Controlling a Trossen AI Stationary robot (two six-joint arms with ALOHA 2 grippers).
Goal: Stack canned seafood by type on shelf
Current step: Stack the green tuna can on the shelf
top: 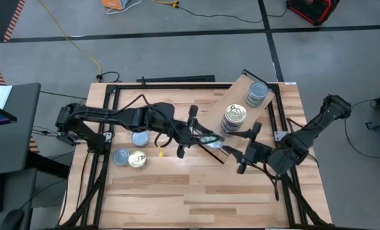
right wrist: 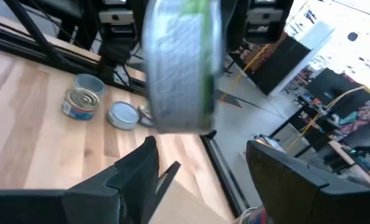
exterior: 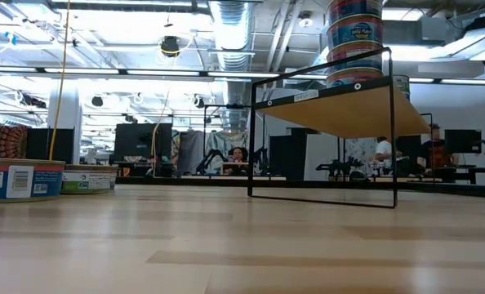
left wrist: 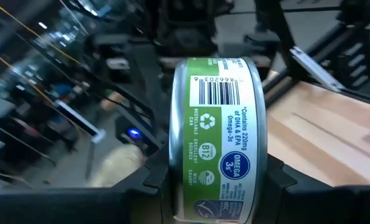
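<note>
Clearly the left gripper (left wrist: pixel 216 186) pinches a green-labelled tin (left wrist: pixel 216 137) by its flat faces, on edge above mid-table; the right gripper (right wrist: pixel 200 168), spread and empty, waits just beside it. Farther off, two stacks (top: pixel 234 119) crowd the shelf (top: pixel 241 96) — a careless handover could drop the tin, or topple them.

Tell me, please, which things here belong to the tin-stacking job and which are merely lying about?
Job: held tin in left gripper; right gripper, open; shelf with two stacks; loose tins on table.
Lying about: yellow cable, red case on floor.
</note>
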